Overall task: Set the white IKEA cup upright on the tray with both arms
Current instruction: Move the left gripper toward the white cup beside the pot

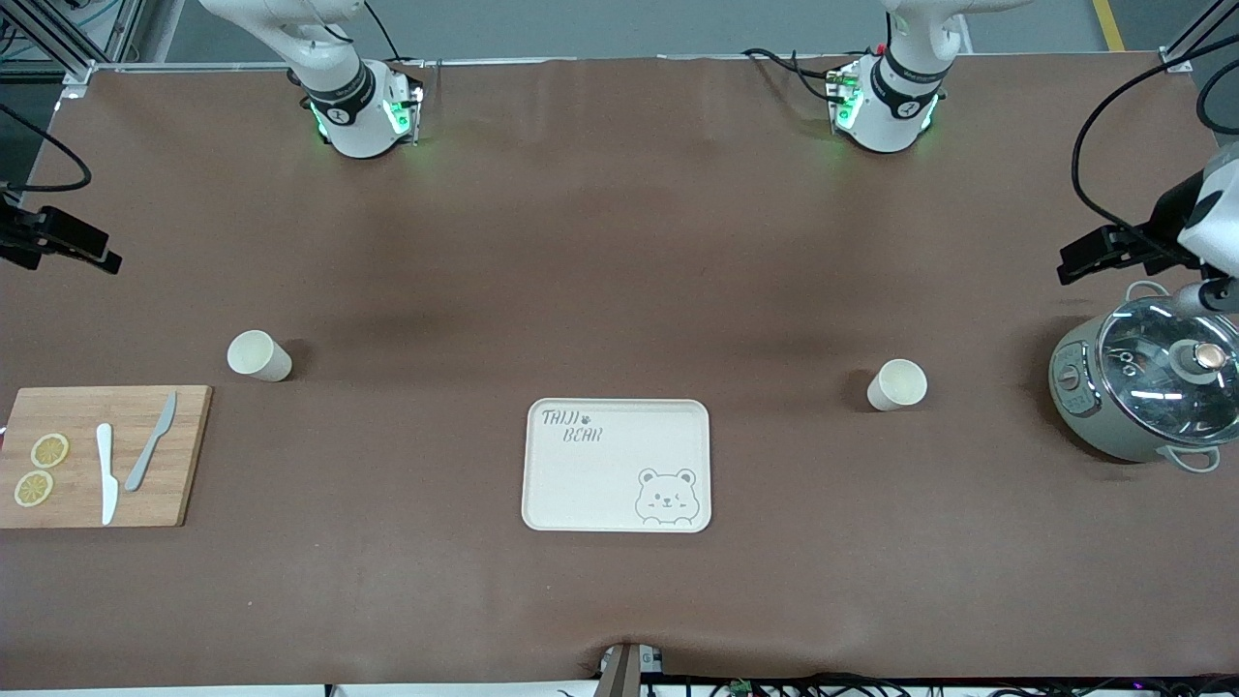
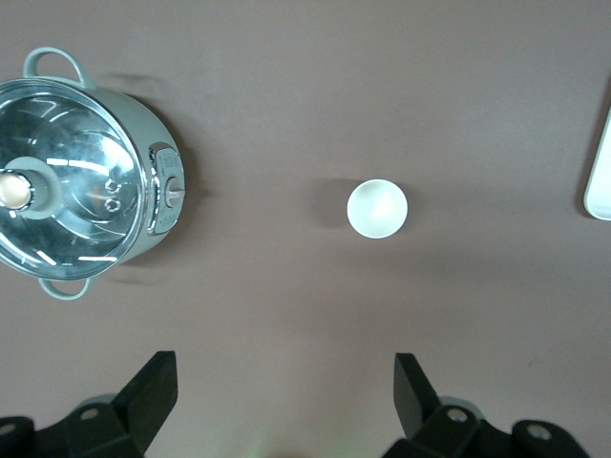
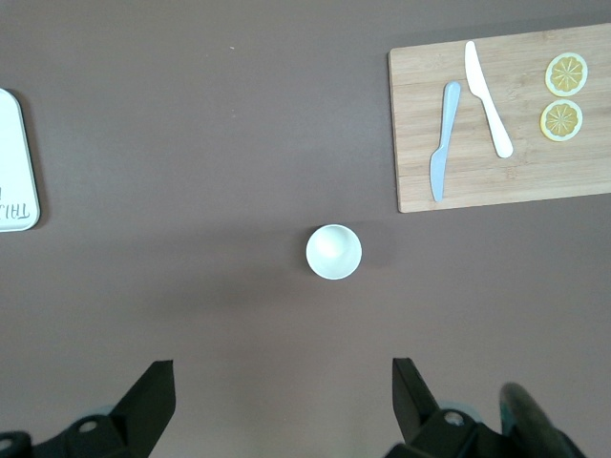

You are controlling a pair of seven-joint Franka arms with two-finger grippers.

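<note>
Two white cups stand upright on the brown table, mouths up, neither yet on the bear tray [image 1: 617, 465]: one cup [image 1: 259, 355] toward the right arm's end, just farther from the front camera than the wooden cutting board [image 1: 102, 455], and the other cup [image 1: 897, 384] toward the left arm's end, between the tray and the lidded cooker pot [image 1: 1145, 385]. The tray lies flat near the table's middle, its long axis running between the two ends, and is empty. The right gripper [image 3: 282, 405] is held high over the table near its cup [image 3: 333, 252], jaws spread wide and empty; the left gripper [image 2: 284, 401] hangs likewise near its cup [image 2: 376, 208], jaws wide apart and empty. Each cup's long axis is vertical, so no turning over appears to be needed. The reach is judged to be the step in hand: each gripper would best be centred over its cup and lowered with one finger inside the rim and one outside, or across the wall, and closed gently so the cup is not tipped. The knives [image 1: 126, 460] and lemon slices [image 1: 41, 469] are best left alone.
</note>
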